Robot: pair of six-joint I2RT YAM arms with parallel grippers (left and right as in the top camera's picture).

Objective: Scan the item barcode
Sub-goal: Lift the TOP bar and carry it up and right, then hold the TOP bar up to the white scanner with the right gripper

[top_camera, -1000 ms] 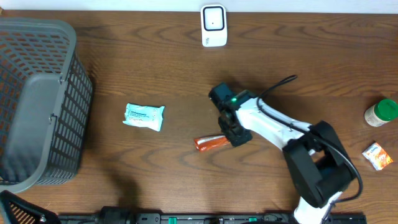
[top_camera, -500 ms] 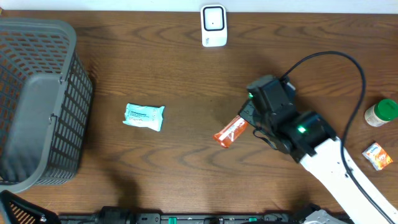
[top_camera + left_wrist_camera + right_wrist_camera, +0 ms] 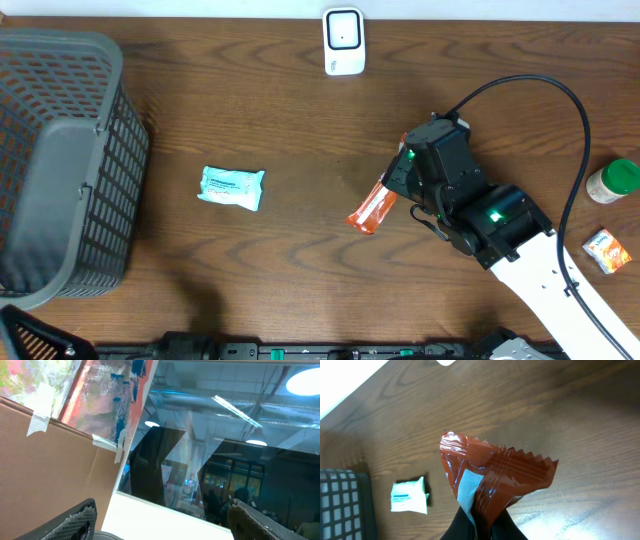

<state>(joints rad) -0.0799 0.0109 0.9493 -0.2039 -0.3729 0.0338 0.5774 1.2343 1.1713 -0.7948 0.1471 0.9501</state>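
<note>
An orange-red snack packet (image 3: 372, 208) hangs above the brown table, right of centre, with my right gripper (image 3: 396, 188) shut on its middle. In the right wrist view the packet (image 3: 495, 472) stands up out of my right gripper (image 3: 482, 525), crimped edge on top, with a pale blue patch on its left side. No barcode shows. The white scanner (image 3: 342, 41) stands at the table's far edge, well beyond the packet. My left gripper (image 3: 162, 527) is open and points up at a ceiling and a window, holding nothing. It is outside the overhead view.
A grey mesh basket (image 3: 60, 170) fills the left side. A teal-white packet (image 3: 232, 187) lies left of centre on the table and also shows in the right wrist view as a teal-white packet (image 3: 409, 496). A green-lidded jar (image 3: 612, 181) and a small orange box (image 3: 607, 250) sit at the right edge.
My right arm has lifted the orange-red packet off the table. Over the last half second it shifted only slightly. The left gripper has stayed open.
</note>
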